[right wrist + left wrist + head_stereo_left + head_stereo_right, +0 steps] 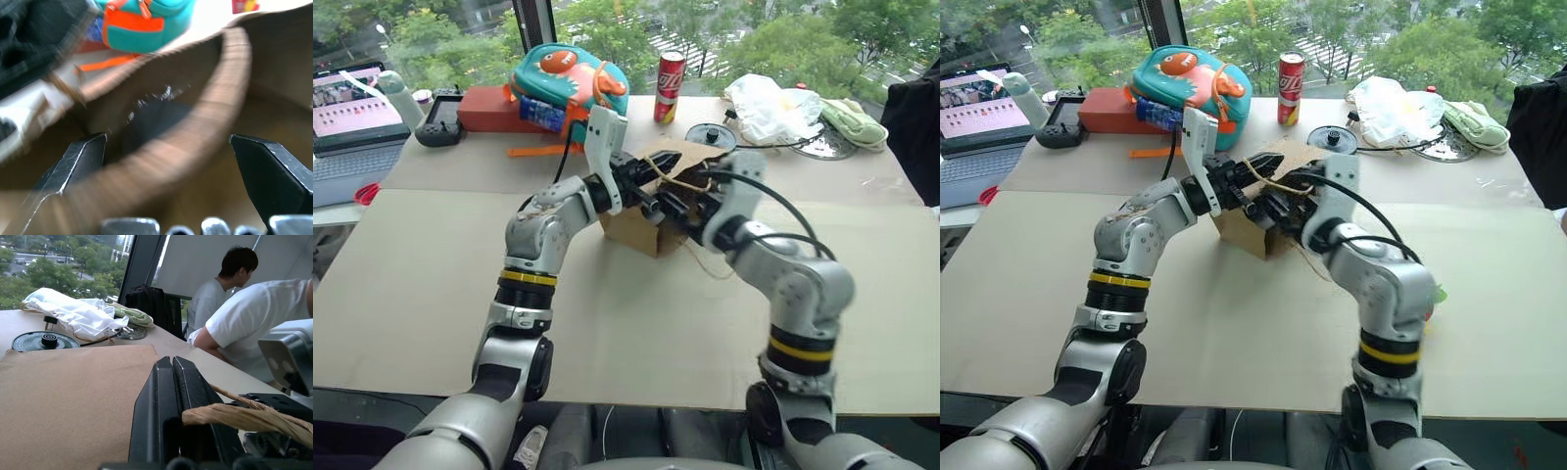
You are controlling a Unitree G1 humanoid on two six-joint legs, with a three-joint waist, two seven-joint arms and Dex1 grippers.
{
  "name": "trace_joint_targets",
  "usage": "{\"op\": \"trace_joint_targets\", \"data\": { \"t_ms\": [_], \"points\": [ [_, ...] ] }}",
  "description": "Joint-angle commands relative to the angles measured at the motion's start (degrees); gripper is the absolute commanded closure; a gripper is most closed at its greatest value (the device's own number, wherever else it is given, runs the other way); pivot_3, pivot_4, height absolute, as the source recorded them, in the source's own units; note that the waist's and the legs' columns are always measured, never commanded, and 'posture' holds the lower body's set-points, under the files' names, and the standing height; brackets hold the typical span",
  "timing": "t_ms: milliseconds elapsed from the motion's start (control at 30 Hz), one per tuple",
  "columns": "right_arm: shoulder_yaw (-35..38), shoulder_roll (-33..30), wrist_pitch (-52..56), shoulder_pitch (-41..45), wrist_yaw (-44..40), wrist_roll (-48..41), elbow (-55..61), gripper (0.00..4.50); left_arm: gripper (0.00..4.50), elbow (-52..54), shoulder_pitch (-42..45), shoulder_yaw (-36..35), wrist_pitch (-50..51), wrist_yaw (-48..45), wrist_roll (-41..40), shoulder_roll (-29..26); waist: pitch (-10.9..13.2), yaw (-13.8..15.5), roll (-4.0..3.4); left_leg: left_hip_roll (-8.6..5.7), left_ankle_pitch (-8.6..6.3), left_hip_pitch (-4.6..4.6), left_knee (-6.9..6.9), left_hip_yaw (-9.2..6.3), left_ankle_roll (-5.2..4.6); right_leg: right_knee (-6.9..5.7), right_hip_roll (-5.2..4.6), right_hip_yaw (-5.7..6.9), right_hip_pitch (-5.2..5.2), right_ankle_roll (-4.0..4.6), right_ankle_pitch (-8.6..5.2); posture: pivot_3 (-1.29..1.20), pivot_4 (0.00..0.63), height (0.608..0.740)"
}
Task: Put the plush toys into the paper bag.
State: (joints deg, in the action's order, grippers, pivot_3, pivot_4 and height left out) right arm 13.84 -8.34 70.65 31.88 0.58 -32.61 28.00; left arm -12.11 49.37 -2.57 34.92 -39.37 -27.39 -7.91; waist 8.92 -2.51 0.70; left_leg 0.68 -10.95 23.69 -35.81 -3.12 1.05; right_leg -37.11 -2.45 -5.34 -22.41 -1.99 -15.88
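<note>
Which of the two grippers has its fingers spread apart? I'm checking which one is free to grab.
The right gripper: its two black fingers stand wide apart at the paper bag mouth. The left gripper is shut, fingers pressed together.

I am looking along my right gripper [168,147], its two black fingers [73,164] standing wide apart at the mouth of the paper bag [234,63]. A dark grey shape is lying inside. The teal-and-orange backpack [146,22] is sitting beyond the bag.
</note>
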Motion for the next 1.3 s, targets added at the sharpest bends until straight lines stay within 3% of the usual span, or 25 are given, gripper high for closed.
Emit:
{"op": "trace_joint_targets", "data": {
  "t_ms": [33,133,300,567,700,867,967,1267,1300],
  "points": [
    [7.2,-4.8,6.6,-3.3,-2.3,-5.3,11.3,0.04,4.5,3.0,-0.4,-0.2,0.2,-0.3,-1.5,-0.1,0.0,0.0,0.0,0.0,0.0,0.0,0.0,0.0,0.0,0.0,0.0,0.01,0.0,0.0,0.0,0.0,0.15,0.739],
    [11.7,-8.3,9.8,-5.4,-2.7,-6.3,14.5,0.04,4.5,3.5,-1.0,-0.1,0.4,-0.3,-1.4,-0.3,0.0,0.0,0.0,0.01,0.0,-0.05,-0.01,0.0,0.0,0.06,0.01,0.03,0.04,-0.01,-0.01,0.0,0.15,0.739],
    [19.0,-17.1,17.2,-12.8,-0.1,0.2,18.4,0.04,4.5,4.4,-1.5,-0.1,1.1,-0.4,-2.1,-0.8,0.0,0.2,0.01,0.0,0.0,-0.08,-0.02,0.05,0.0,0.08,0.02,-0.03,0.06,-0.03,-0.02,0.0,0.15,0.739],
    [19.9,-9.5,21.9,-26.3,2.9,5.5,27.8,0.04,4.5,3.5,-1.1,0.2,0.9,-0.4,-2.5,-1.0,0.0,0.0,0.01,0.02,0.0,-0.1,-0.01,0.07,0.0,0.07,0.06,-0.07,0.06,-0.08,-0.06,0.0,0.15,0.739],
    [17.0,-4.0,20.1,-30.7,4.5,9.2,26.2,0.04,4.5,3.3,-1.1,0.5,1.0,-0.6,-2.7,-0.7,0.0,0.0,0.01,0.0,0.01,-0.16,-0.07,0.14,0.02,0.07,0.05,-0.15,0.11,-0.3,-0.18,0.0,0.15,0.739],
    [14.8,-2.2,16.5,-32.8,4.6,12.9,23.7,0.04,4.5,3.0,-0.7,0.5,0.9,-0.7,-2.8,-0.6,0.0,0.0,0.01,0.0,0.01,-0.2,-0.05,0.15,0.02,0.08,0.04,-0.16,0.13,-0.46,-0.28,0.0,0.15,0.739],
    [14.1,-1.6,14.5,-32.7,4.1,14.0,22.8,0.68,4.5,2.7,-0.4,0.4,0.7,-0.7,-2.7,-0.4,0.0,0.0,0.01,0.01,0.01,-0.21,-0.05,0.14,0.02,0.08,0.05,-0.15,0.14,-0.47,-0.28,0.0,0.15,0.739],
    [11.4,-2.9,12.0,-32.0,1.1,15.5,22.2,3.87,4.5,2.4,-0.1,0.2,0.5,-0.6,-2.6,-0.4,0.0,0.0,0.01,0.01,0.01,-0.2,-0.04,0.15,0.02,0.08,0.05,-0.15,0.13,-0.48,-0.29,0.0,0.15,0.739],
    [11.4,-3.1,11.2,-31.5,0.8,15.6,22.4,3.87,4.5,2.4,0.0,0.1,0.6,-0.5,-2.7,-0.4,0.0,0.0,0.01,0.0,0.01,-0.2,-0.04,0.15,0.02,0.08,0.05,-0.15,0.13,-0.48,-0.29,0.0,0.15,0.739]
  ]
}}
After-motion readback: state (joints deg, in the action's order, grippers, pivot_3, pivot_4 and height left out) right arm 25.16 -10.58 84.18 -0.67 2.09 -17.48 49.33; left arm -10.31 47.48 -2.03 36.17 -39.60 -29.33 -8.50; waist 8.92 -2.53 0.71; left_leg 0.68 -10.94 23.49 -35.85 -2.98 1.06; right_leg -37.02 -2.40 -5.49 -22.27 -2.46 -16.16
